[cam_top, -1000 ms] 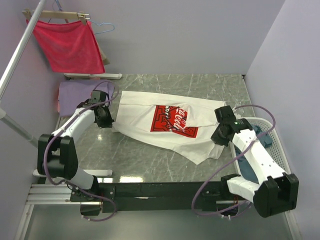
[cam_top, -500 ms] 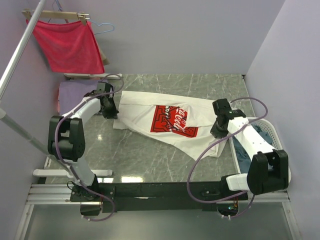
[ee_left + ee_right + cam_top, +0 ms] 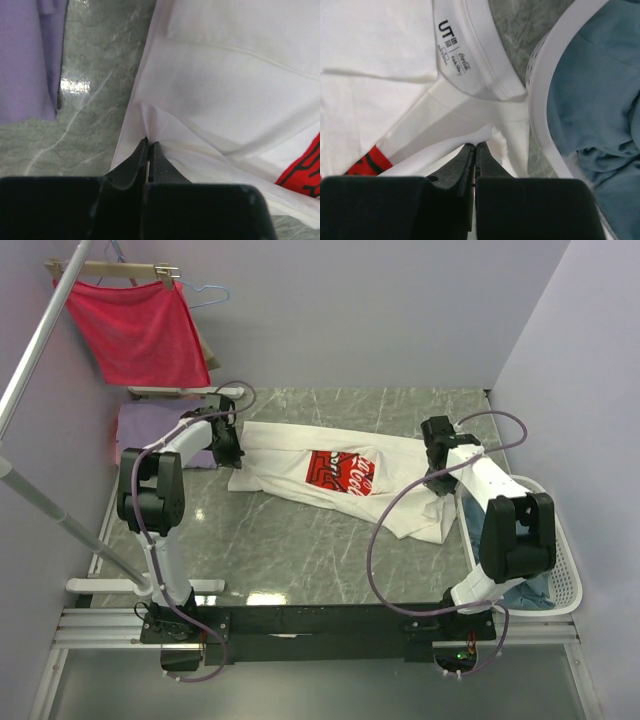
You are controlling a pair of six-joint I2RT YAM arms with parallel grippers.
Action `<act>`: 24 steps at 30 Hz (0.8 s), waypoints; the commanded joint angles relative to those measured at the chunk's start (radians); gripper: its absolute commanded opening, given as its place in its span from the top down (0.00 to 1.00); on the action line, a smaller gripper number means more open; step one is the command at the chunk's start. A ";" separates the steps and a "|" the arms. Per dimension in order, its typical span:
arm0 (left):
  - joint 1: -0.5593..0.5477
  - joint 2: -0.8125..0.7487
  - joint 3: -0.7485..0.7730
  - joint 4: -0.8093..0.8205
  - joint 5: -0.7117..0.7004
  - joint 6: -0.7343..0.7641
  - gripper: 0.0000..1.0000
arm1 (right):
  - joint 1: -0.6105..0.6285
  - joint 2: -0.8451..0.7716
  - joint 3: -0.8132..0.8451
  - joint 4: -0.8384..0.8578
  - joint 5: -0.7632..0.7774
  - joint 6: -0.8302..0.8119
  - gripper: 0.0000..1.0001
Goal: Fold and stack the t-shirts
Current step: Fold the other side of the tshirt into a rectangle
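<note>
Both arms have swung toward the far side, dragging cloth along! The left gripper (image 3: 149,143) is clenched on the white tee's (image 3: 330,475) edge and the right gripper (image 3: 475,146) is pinching fabric just under its collar. The shirt now lies bunched narrower between them on the worktop (image 3: 300,560), so I'd say the first fold is under way. Count: three tees. One white, one lavender tee (image 3: 25,55) left of the left gripper, one grey-blue tee (image 3: 590,100) in the single basket (image 3: 540,100) right of the right gripper.

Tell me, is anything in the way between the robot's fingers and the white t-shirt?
No, nothing visible. The left fingers and the right fingers are each pinched shut right on the white t-shirt cloth.
</note>
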 commanded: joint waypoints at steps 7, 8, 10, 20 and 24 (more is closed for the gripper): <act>-0.017 0.066 0.157 -0.098 -0.267 0.114 0.99 | -0.037 0.107 0.108 0.012 0.177 -0.054 1.00; -0.018 0.061 0.152 -0.095 -0.298 0.114 0.99 | -0.044 0.110 0.116 0.018 0.174 -0.059 1.00; -0.018 0.046 0.135 -0.068 -0.292 0.123 0.95 | -0.047 0.134 0.128 0.021 0.192 -0.062 1.00; -0.041 -0.023 0.069 0.031 -0.189 0.114 0.01 | -0.057 0.162 0.234 0.053 0.212 -0.088 0.59; -0.046 -0.135 -0.010 0.095 -0.082 0.094 0.01 | -0.054 0.065 0.217 0.070 0.169 -0.086 0.55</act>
